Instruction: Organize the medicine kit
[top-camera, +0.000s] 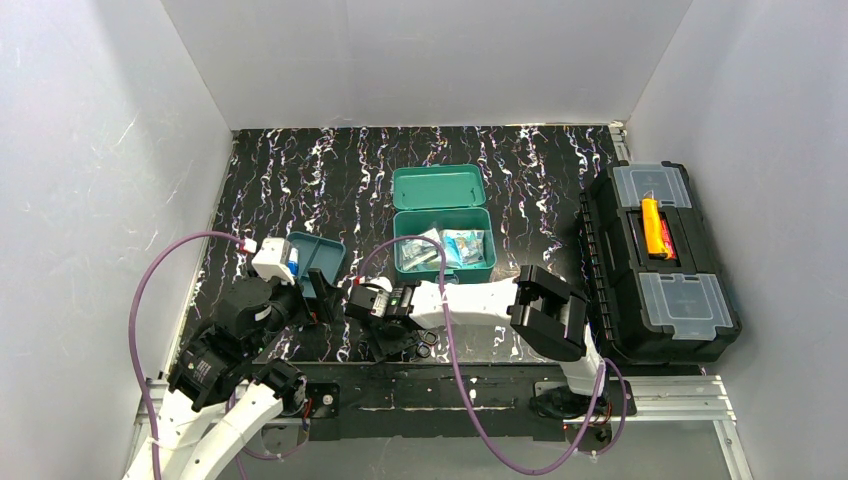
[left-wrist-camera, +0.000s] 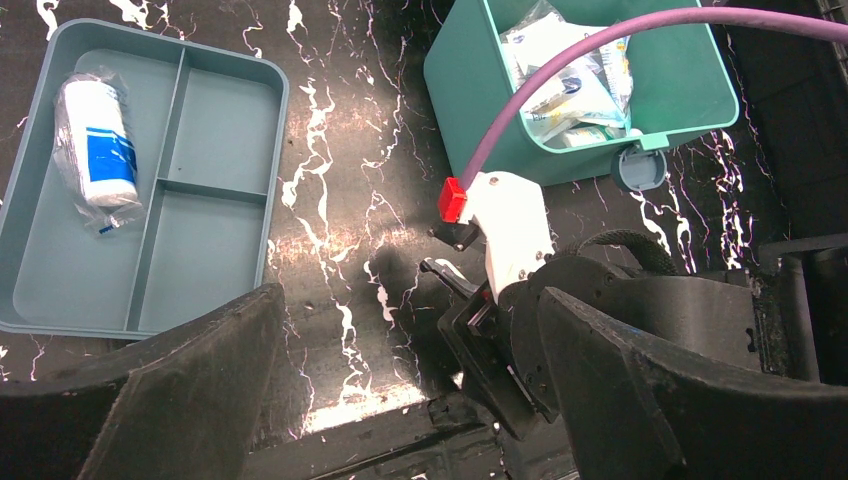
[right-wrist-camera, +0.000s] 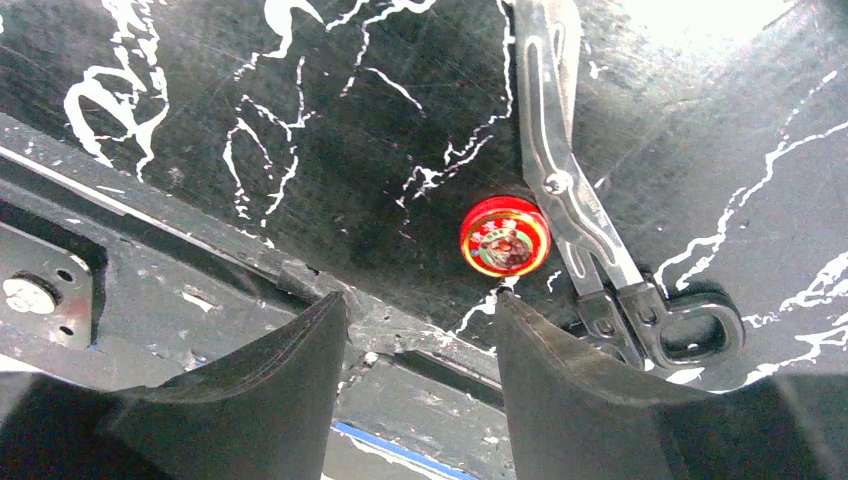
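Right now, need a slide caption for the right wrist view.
Right gripper, open, hovers near the table edge; a red tin lies beside scissors just beyond it.

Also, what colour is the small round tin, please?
The tin is red with a greenish centre; right wrist view.

No legible text, blue print on wrapped white roll (left-wrist-camera: 95, 140) blurred, red tin (right-wrist-camera: 505, 236) label unreadable
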